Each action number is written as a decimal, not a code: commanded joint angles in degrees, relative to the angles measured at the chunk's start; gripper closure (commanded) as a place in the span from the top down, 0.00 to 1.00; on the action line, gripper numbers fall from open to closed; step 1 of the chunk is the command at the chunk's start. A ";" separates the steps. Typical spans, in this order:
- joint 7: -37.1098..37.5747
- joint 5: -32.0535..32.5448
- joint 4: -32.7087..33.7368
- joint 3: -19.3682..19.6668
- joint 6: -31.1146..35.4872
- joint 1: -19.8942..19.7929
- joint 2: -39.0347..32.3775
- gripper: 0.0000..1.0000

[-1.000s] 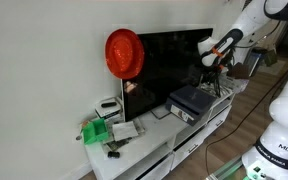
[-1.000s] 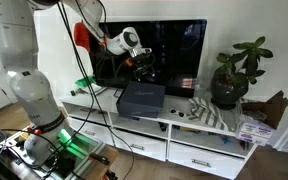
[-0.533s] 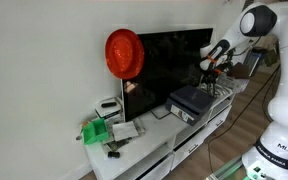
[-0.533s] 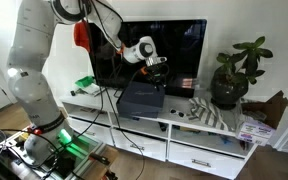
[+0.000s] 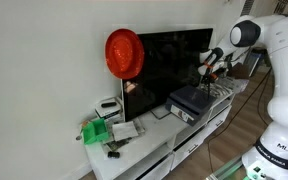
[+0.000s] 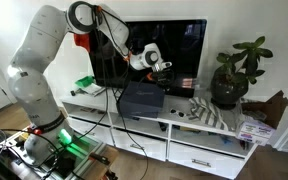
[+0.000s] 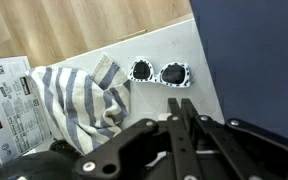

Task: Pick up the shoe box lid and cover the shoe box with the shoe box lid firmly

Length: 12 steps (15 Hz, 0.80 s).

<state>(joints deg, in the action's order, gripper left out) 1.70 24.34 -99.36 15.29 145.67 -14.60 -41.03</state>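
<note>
The shoe box (image 6: 137, 108) stands on the white cabinet in front of the TV, with the dark blue-grey shoe box lid (image 6: 142, 92) lying flat on top of it. Both exterior views show them, the lid (image 5: 188, 94) over the box (image 5: 194, 110). My gripper (image 6: 165, 71) hangs just above the lid's end nearest the plant; it also shows by the TV's edge, gripper (image 5: 206, 70). In the wrist view the lid (image 7: 256, 60) fills the right side, and my gripper (image 7: 180, 108) is shut, fingers pressed together with nothing between them.
Beside the box lie a striped cloth (image 7: 76, 92), sunglasses (image 7: 161, 72) and a printed carton (image 7: 4, 92). A potted plant (image 6: 231, 72) stands past them. The TV (image 5: 169, 62) rises close behind, with a red hat (image 5: 124, 52). A green object (image 5: 96, 131) and white device (image 5: 109, 105) sit at the far end.
The jaws have gone from wide open to shut. The gripper has shifted along the lid toward the plant end, and the arm's upper links have swung into view.
</note>
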 commanded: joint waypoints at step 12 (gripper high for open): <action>-10.27 -9.80 6.08 -5.23 5.84 -4.27 -8.00 0.00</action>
<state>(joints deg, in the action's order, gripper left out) -3.35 18.56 -96.03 13.10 151.25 -15.92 -47.06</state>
